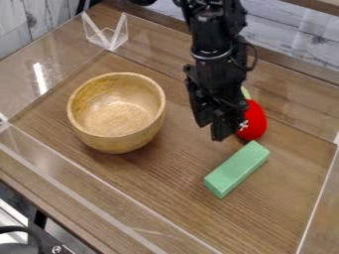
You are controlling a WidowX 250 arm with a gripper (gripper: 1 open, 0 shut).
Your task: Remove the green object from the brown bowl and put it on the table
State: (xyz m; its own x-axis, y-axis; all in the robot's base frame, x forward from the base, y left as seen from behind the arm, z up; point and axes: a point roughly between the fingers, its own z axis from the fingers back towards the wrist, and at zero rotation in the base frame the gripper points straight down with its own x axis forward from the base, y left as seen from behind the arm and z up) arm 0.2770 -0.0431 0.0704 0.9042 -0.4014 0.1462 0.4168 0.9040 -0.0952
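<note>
Above table centre-right, black gripper (217,124) points down, fingers parted, nothing between them. Red strawberry-like toy (251,118) sits just beside gripper, partly hidden behind it. Flat rectangular mint-green block (237,168) lies on dark wood-grain table (146,184), below gripper in view, apart from fingertips. Round light-brown wooden bowl (117,111) stands left of gripper, empty. Clear acrylic walls (79,203) edge table.

bare table (133,189) lies open along the near side and at far left. the brown bowl (117,112) blocks the left middle, the green object (237,168) the near right, a red toy (252,118) beside it. clear acrylic walls (54,184) hem every edge.
</note>
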